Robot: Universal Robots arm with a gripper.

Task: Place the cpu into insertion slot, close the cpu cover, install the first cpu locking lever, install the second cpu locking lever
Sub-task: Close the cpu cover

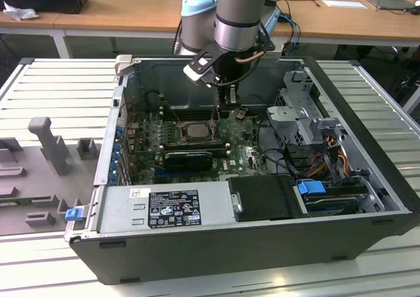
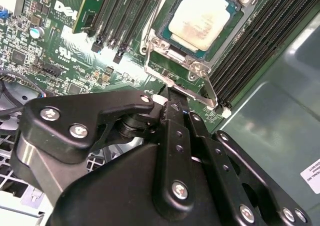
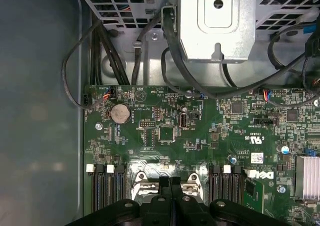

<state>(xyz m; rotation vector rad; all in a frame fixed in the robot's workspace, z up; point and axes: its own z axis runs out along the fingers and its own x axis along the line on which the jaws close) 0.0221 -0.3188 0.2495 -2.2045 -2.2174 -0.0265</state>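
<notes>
Fixtures (image 1: 46,143) of grey plastic sit on the slatted worktop (image 1: 59,80) at the exterior view's left, just beside the open computer case (image 1: 262,251) you are working in. Moving right, you find the cpu (image 1: 195,130) lying flat in the insertion slot (image 1: 177,137) on the green motherboard (image 1: 239,156). In the second wrist view, the cpu (image 2: 200,19) shows its pale top uncovered, and the cpu cover (image 2: 175,56) stands raised open at the slot's edge. Your gripper (image 1: 216,121) hangs straight down at the slot's edge on the exterior view's right. In both wrist views its fingers are pressed together, closed (image 2: 172,92) (image 3: 170,182), with the tip at the free edge of the raised silver cover. You cannot tell whether the tip touches it. Further right stands the metal drive cage (image 1: 298,110).
</notes>
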